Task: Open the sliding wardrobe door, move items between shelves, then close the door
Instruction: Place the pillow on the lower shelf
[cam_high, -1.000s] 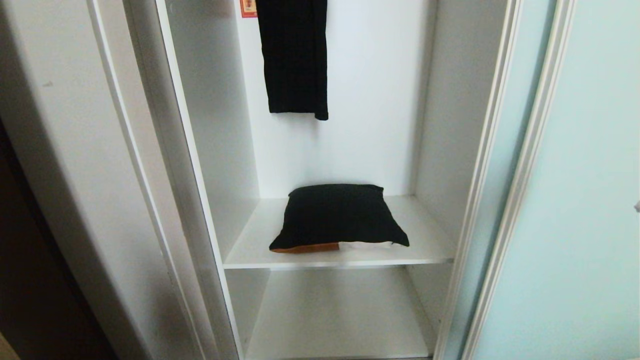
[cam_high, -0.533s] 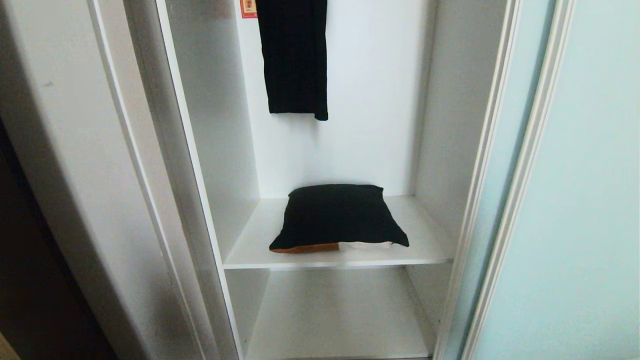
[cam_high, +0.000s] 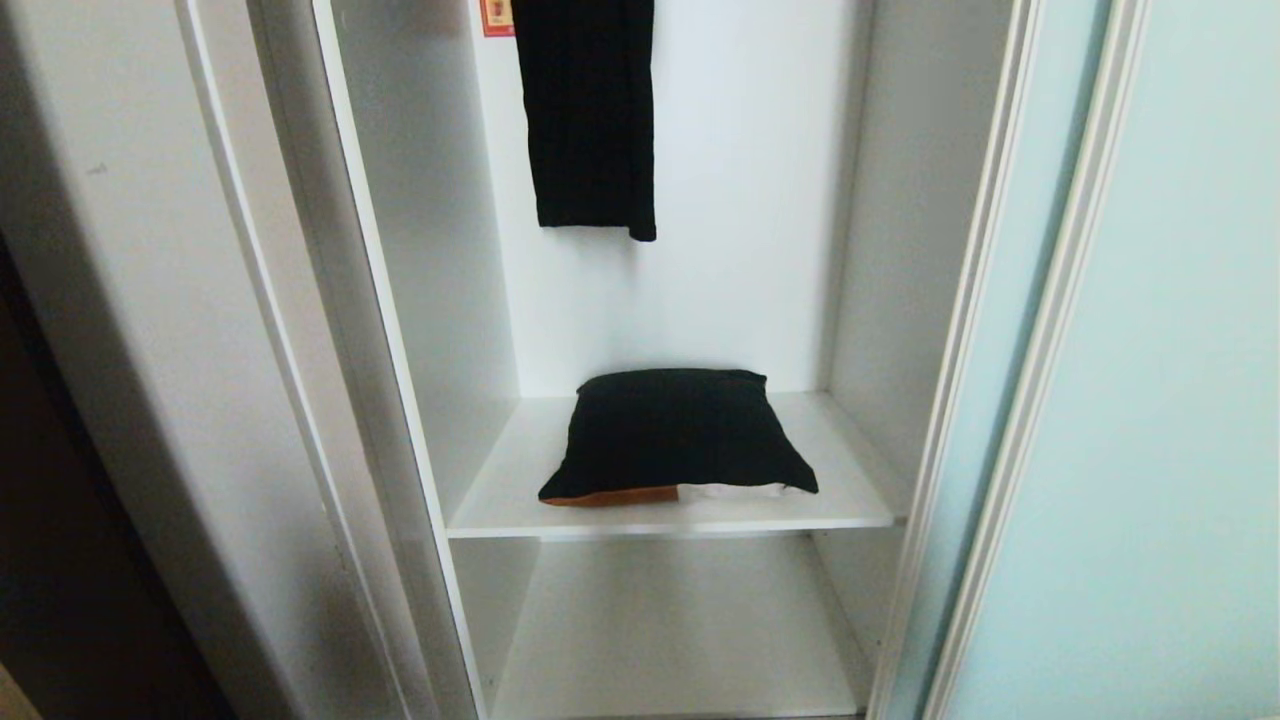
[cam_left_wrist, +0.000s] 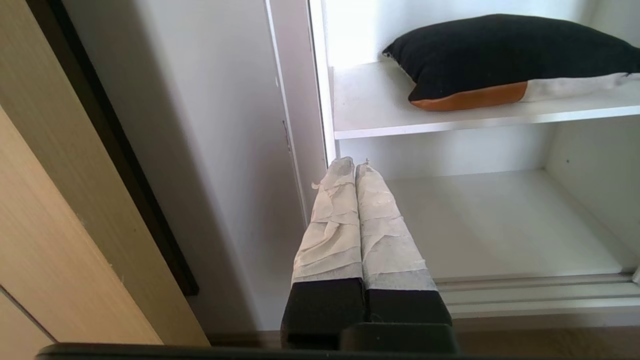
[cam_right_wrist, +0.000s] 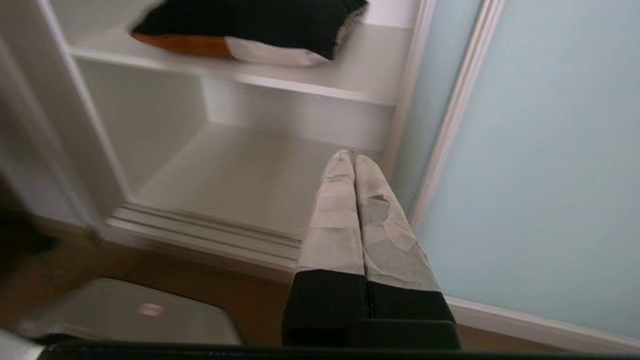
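The pale aqua sliding wardrobe door (cam_high: 1150, 420) stands slid to the right, so the white compartment is open. A black bundle with an orange and white edge (cam_high: 680, 435) lies on the upper shelf (cam_high: 520, 500). The lower shelf (cam_high: 680, 640) is bare. Neither arm shows in the head view. My left gripper (cam_left_wrist: 354, 165) is shut with nothing in it, low in front of the wardrobe's left post. My right gripper (cam_right_wrist: 348, 157) is also shut and holds nothing, low by the door's framed edge (cam_right_wrist: 450, 130). The bundle (cam_left_wrist: 505, 55) (cam_right_wrist: 250, 30) lies above both.
A black garment (cam_high: 590, 110) hangs at the back of the compartment. An off-white side post (cam_high: 130, 350) stands on the left, with dark wood trim (cam_left_wrist: 110, 140) beyond it. The door's floor track (cam_right_wrist: 200, 235) runs along the wooden floor, where a grey part of my base (cam_right_wrist: 130, 315) shows.
The head view has not changed: the bundle, shelves and door stand as before. A small pale thing at the right edge a second ago is gone.
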